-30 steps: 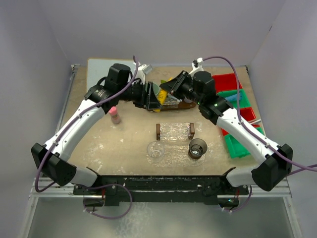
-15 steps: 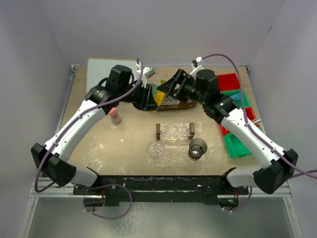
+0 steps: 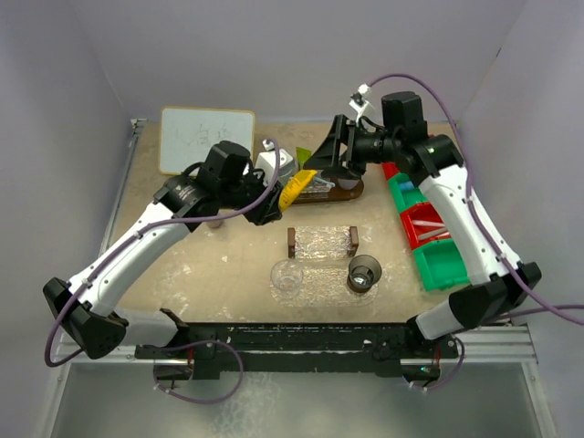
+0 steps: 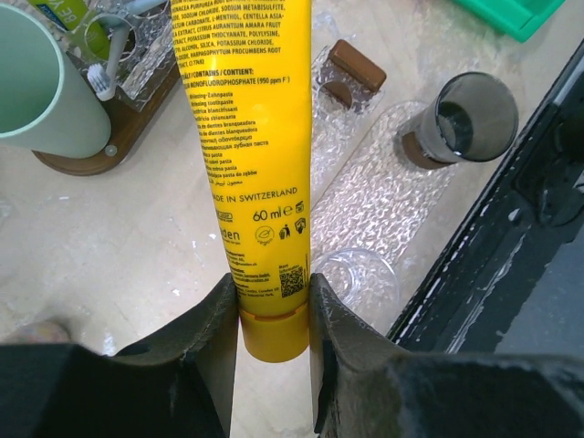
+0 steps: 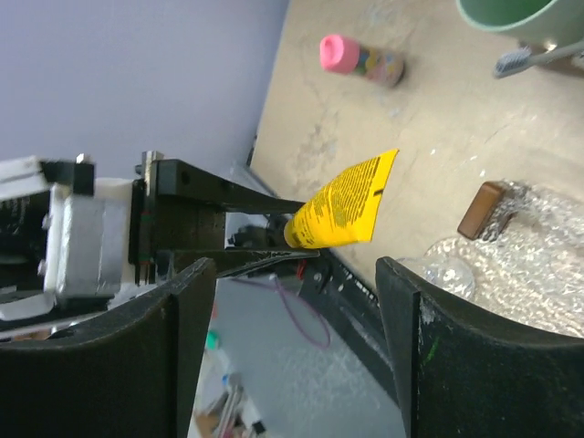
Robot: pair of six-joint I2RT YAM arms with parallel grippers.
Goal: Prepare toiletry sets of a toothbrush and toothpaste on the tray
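Note:
My left gripper [image 4: 274, 315] is shut on a yellow toothpaste tube [image 4: 255, 137], pinching it just above its cap, with the tube pointing away from me over the table. From above, the tube [image 3: 297, 189] hangs left of a brown stand [image 3: 339, 190]. On that stand are a green cup [image 4: 36, 82] and a toothbrush [image 4: 100, 78]. The clear textured tray [image 3: 321, 245] with brown ends lies nearer to me. Nearer still sit a clear cup [image 3: 286, 276] and a dark cup [image 3: 364, 272]. My right gripper [image 5: 294, 265] stands open and empty above the stand.
A whiteboard [image 3: 205, 139] lies at the back left. Red and green bins [image 3: 424, 224] line the right side under my right arm. A pink-capped bottle [image 5: 356, 57] stands on the table to the left, mostly hidden from above by my left arm.
The right gripper opened, let go of the yellow tube and drew back up to the right. The left gripper closed on the tube and moved it only slightly.

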